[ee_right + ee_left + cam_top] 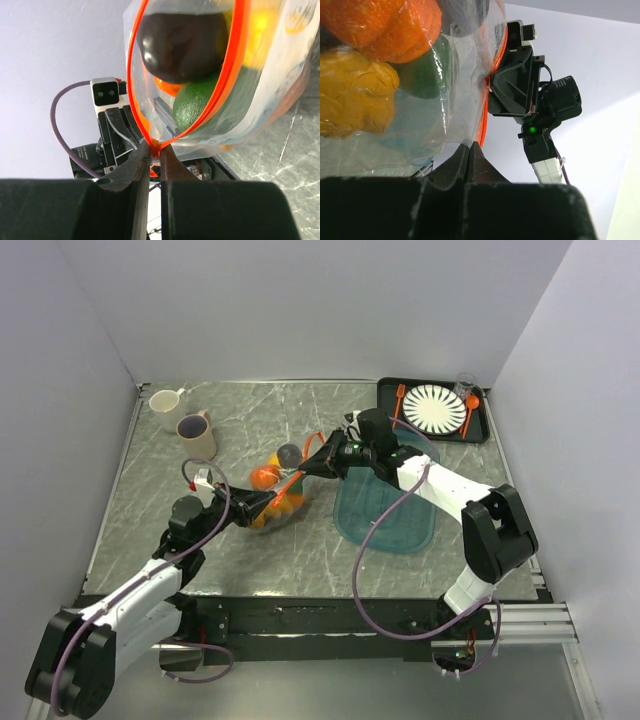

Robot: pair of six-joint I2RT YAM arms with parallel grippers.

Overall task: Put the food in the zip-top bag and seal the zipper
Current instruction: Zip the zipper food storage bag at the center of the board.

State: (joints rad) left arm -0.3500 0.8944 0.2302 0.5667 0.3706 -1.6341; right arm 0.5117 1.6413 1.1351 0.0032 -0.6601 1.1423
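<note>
Your L end effector (470, 148) is clenched on the zip-top bag (278, 502) edge; R end effector (156, 150) pinches the zipper (136, 95) partway along. Bag w/ food (180, 45) inside sits btwn the 2 arms at mid worktop (250, 560). Zipper's long axis runs L tip to R tip, mouth gaping open. R looks nearer the open track, so I'd judge your seal run goes away from L, toward the zipper's open end.

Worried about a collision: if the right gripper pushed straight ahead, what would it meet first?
The zip-top bag, whose zipper the right gripper pinches, with food right behind; past that, probably the left gripper.
</note>
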